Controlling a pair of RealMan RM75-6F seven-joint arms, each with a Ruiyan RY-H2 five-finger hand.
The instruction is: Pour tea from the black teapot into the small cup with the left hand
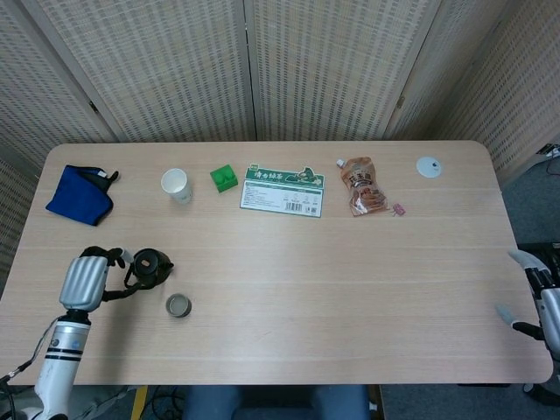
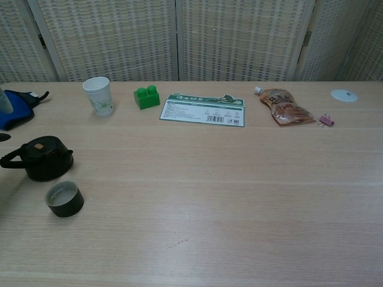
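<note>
I have the black teapot [image 1: 150, 265] sitting upright on the table [image 1: 350, 280] at the lower left of the head view, lid on, with its handle pointing toward the left edge. The small cup [image 1: 178, 305] stands just below and to the right of it, close but apart; in the chest view the two sit at the left edge of the frame, the cup nearer the camera.

My left hand [image 1: 83, 278] is at the lower left of the head view, just left of the teapot. Its dark fingers [image 1: 112, 257] curl toward the handle, and I cannot tell whether they touch it or whether the hand is closed. My right hand [image 1: 535, 293] only peeks in at the lower right edge, off the table's corner, with its fingers apart and nothing in it.

Along the upper part of the table I see a blue cloth [image 1: 79, 194] at far left, then a paper cup [image 1: 176, 185], a green block [image 1: 224, 178], a green-and-white card [image 1: 283, 190], a brown pouch [image 1: 362, 185] with a pink clip [image 1: 398, 209] beside it, and a white disc [image 1: 428, 166] at the upper right.
</note>
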